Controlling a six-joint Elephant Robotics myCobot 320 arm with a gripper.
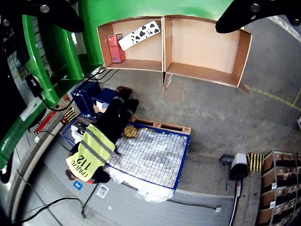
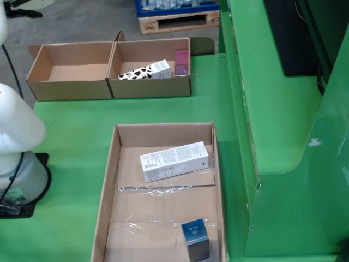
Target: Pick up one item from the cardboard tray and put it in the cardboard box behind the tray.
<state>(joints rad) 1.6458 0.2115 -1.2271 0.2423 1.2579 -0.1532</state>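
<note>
You get even, diffuse daylight in both views, bright without harsh shadows. The gripper-mounted view is strongly fisheye-warped: straight lines bow toward the edges, and the dark fingers point(image 1: 237, 16) at 1 o'clock and 11 o'clock are soft, out of focus. The fixed view is sharp, with mild glare on the plastic film point(image 2: 158, 191) in the tray point(image 2: 106, 185) near 6 o'clock.

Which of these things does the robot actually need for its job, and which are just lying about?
For the job:
- cardboard tray
- white carton in the tray
- small blue box in the tray
- two cardboard boxes behind it

Just there:
- cow-patterned carton and pink box, already in the right-hand box
- pallet
- green table
</note>
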